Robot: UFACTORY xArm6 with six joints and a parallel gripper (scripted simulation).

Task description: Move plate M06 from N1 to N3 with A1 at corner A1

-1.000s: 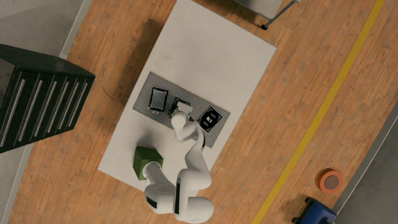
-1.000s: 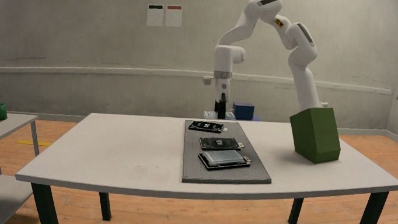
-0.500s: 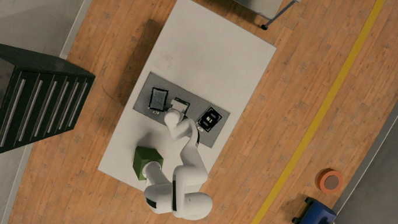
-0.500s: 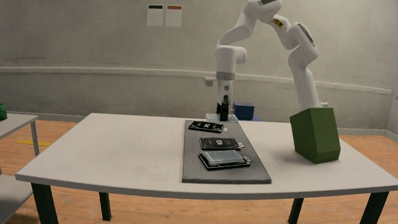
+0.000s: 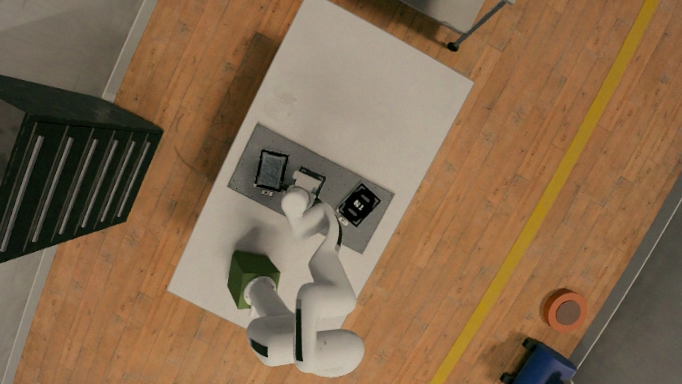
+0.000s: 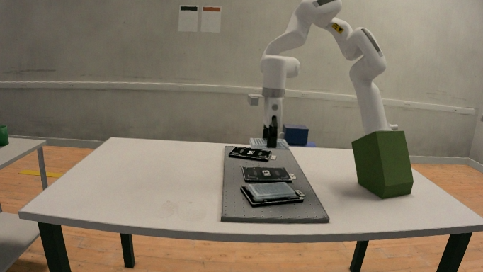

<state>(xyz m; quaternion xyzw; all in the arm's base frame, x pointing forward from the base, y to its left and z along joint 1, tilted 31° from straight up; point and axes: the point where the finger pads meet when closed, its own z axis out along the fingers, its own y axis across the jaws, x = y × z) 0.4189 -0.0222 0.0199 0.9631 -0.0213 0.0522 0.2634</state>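
Note:
My gripper (image 6: 271,142) points straight down and is shut on plate M06 (image 6: 265,142), a clear well plate held level above the grey deck. In the overhead view the plate (image 5: 310,179) hangs over the middle nest, which it and my wrist mostly hide. In the side view the middle nest (image 6: 266,173) is black and empty, well below the plate. The far nest (image 6: 250,153), also shown in the overhead view (image 5: 359,204), is empty too. Plate M09 (image 6: 272,191) sits flat in the near nest and shows in the overhead view (image 5: 271,169). The nest signs are too small to read.
My green base block (image 6: 384,163) stands on the table right of the deck. A black drawer cabinet (image 5: 65,165) stands on the floor left of the table in the overhead view. A blue box (image 6: 295,134) sits on the floor behind the table. A side table (image 6: 18,146) is at the left.

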